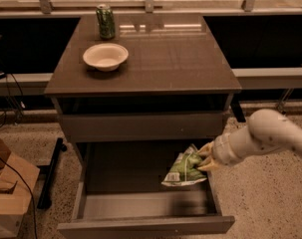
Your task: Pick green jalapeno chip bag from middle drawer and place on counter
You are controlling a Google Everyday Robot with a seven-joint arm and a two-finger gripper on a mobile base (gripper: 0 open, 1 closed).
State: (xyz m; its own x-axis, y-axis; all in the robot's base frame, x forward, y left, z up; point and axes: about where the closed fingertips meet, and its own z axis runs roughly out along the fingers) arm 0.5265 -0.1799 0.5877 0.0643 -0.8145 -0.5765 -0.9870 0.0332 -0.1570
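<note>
The green jalapeno chip bag (183,168) is crinkled green with white patches and is lifted above the right side of the open drawer (140,203). My gripper (204,159) comes in from the right on a white arm and is shut on the bag's right end. The bag hangs a little above the drawer's floor, near its right wall. The counter (165,59) is the glossy brown top above the drawers.
A white bowl (105,56) and a green-and-white drink can (105,21) stand on the counter's left part. A closed flat drawer front (140,126) sits above the open drawer. A cardboard box (6,193) and cables lie on the floor at the left.
</note>
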